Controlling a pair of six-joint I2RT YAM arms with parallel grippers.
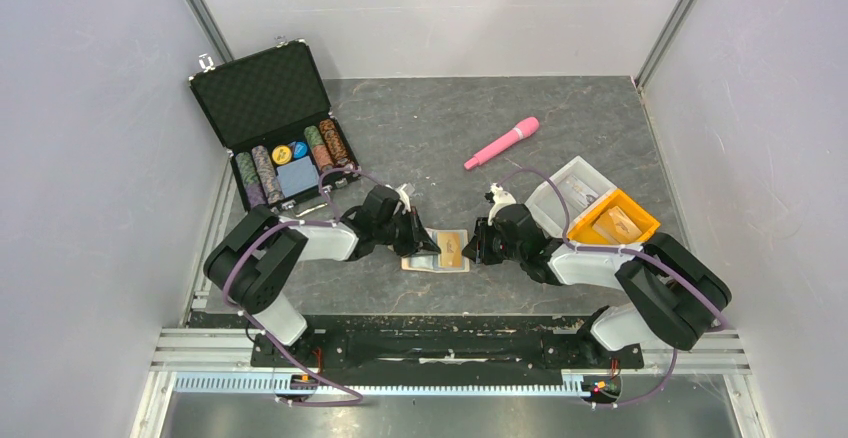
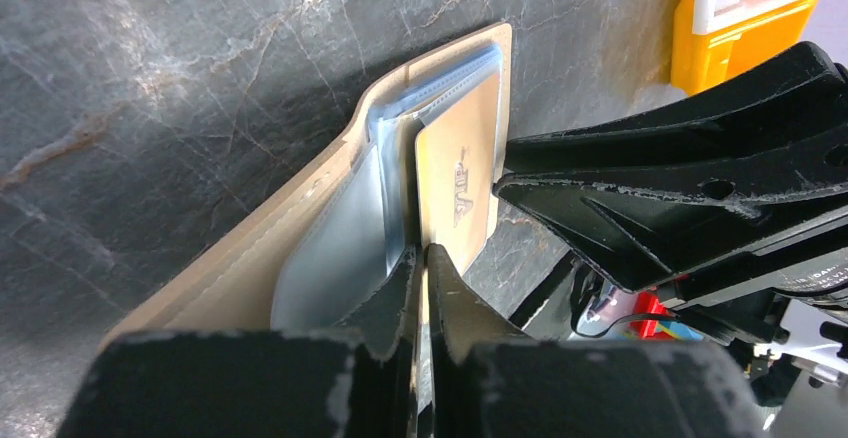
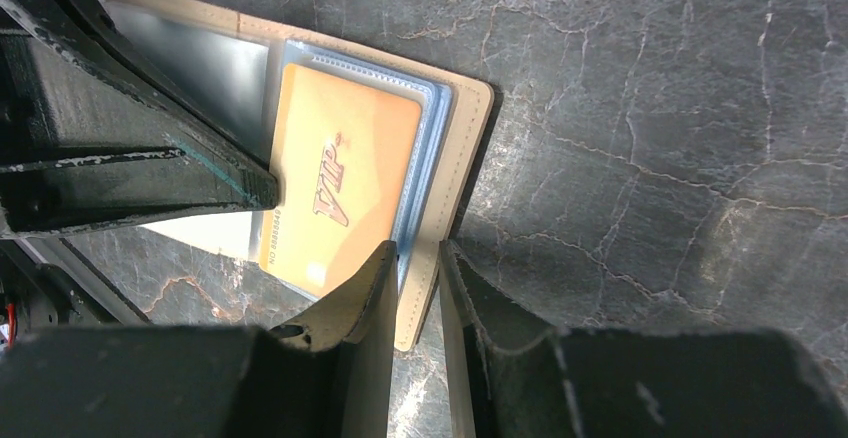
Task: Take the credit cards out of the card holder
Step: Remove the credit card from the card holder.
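Dark grey marble-look table (image 1: 420, 118), pale walls on three sides. Black foam-lined case (image 1: 268, 123) at far left, lid open and propped up. Poker chips (image 1: 262, 170) sit inside it in rows, with a blue block among them. Pink stick-shaped item (image 1: 502, 143) lies loose at far centre, angled. Clear plastic tray (image 1: 572, 190) at right, orange tray (image 1: 613, 220) touching its near side; contents of both unclear.

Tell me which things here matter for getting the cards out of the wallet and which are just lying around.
Job: wallet, card.
Lying about: chip case, pink stick, orange tray, clear tray.
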